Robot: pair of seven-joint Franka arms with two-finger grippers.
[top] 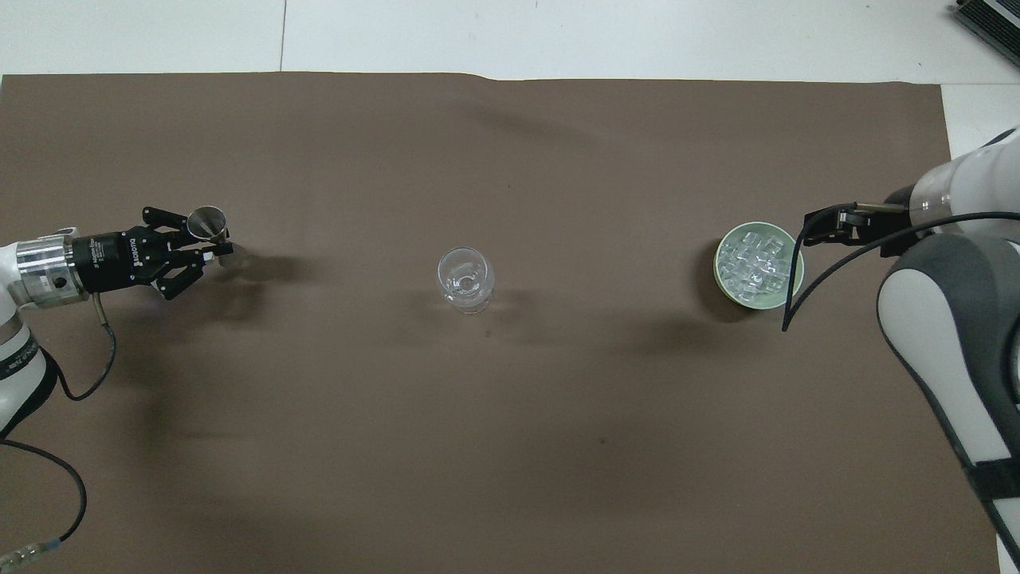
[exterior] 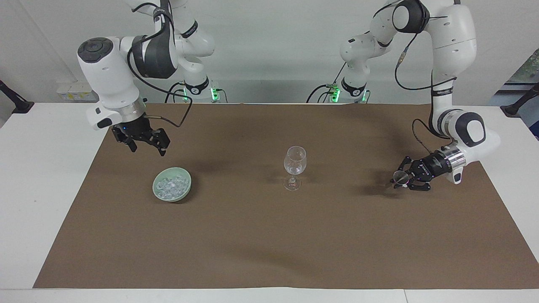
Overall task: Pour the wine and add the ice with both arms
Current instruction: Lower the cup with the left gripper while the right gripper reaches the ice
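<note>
Your right gripper (exterior: 145, 145) hangs with its fingers spread apart and nothing in them, over the mat near the pale green bowl (exterior: 172, 184), where the ice (exterior: 169, 186) lies heaped. At mid-table the wine glass (exterior: 294, 167) stands upright and alone. Toward the left arm's end, your left gripper (exterior: 403, 178) is clamped on a small steel jigger (exterior: 398, 175) low over the mat. Judging by this, you're at the ice step: next, lower the open fingers into the bowl squarely, since a chunk looks slippery.
</note>
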